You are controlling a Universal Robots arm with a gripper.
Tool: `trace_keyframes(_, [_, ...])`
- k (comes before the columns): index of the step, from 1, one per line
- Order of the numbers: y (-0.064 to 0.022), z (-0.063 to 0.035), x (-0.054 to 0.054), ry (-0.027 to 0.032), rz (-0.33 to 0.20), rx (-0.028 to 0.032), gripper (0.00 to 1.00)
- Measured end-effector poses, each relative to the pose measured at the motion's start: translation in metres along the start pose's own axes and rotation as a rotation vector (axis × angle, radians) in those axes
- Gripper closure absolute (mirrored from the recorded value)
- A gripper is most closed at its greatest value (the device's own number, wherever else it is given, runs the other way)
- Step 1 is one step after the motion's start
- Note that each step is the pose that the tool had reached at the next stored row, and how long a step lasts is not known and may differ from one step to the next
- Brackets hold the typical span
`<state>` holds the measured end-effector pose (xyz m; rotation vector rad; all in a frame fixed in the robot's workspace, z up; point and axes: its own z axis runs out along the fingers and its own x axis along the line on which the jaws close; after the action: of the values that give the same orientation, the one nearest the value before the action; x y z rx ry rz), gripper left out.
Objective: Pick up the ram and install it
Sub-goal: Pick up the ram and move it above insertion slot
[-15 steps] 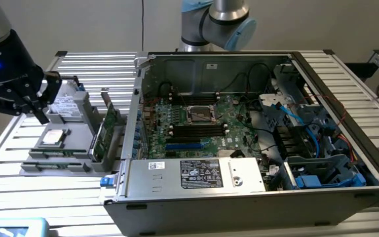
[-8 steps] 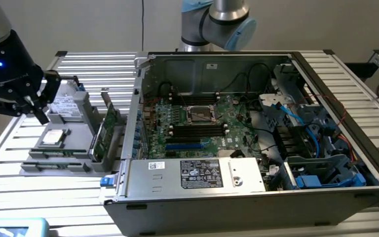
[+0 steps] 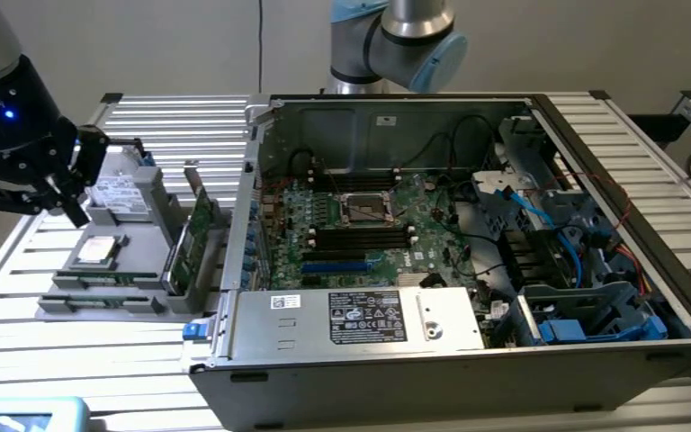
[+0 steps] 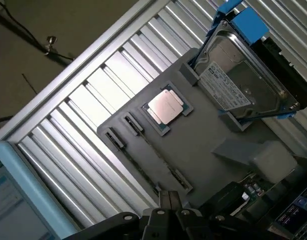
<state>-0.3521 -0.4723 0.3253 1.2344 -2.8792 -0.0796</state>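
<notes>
Grey plastic tray [image 3: 133,241] sits on the slatted aluminium table [image 3: 82,360], to the exterior view's left of the open computer case [image 3: 442,369]. The slim green ram [image 3: 108,279] rests on edge in a slot along the tray's front, just beside the CPU [image 3: 96,252], with nothing gripping it. The gripper [image 3: 72,205] hangs above the tray near the hard drive [image 3: 118,189], its fingers drawn together and empty. A broad expansion card [image 3: 201,236] stands at the tray's case side.
</notes>
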Motion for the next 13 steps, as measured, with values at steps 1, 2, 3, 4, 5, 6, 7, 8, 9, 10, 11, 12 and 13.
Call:
trace_keyframes(1, [0.0,0.0001,0.0,0.0009,-0.019,-0.0003,0.89])
trace_keyframes(2, [0.0,0.0001,0.0,0.0018,-0.038,-0.0005,0.89])
trace_keyframes(3, [0.0,0.0001,0.0,0.0027,-0.055,-0.0007,0.89])
trace_keyframes(4, [0.0,0.0002,0.0,0.0036,-0.073,-0.0009,0.89])
trace_keyframes(5, [0.0,0.0002,0.0,0.0047,-0.093,-0.0012,0.89])
trace_keyframes(6, [0.0,0.0003,0.0,0.0055,-0.109,-0.0014,0.89])
trace_keyframes(7, [0.0,0.0004,0.0,0.0064,-0.128,-0.0017,0.89])
trace_keyframes(8, [0.0,0.0004,0.0,0.0072,-0.146,-0.0019,0.89])
trace_keyframes(9, [0.0,0.0005,0.0,0.0081,-0.165,-0.0021,0.89])
trace_keyframes(10, [0.0,0.0005,0.0,0.0091,-0.183,-0.0024,0.89])
trace_keyframes(11, [0.0,0.0006,0.0,0.0099,-0.201,-0.0026,0.89])
trace_keyframes(12, [0.0,0.0007,0.0,0.0109,-0.219,-0.0029,0.89])
trace_keyframes(13, [-0.0001,0.0008,0.0,0.0118,-0.238,-0.0031,0.89])
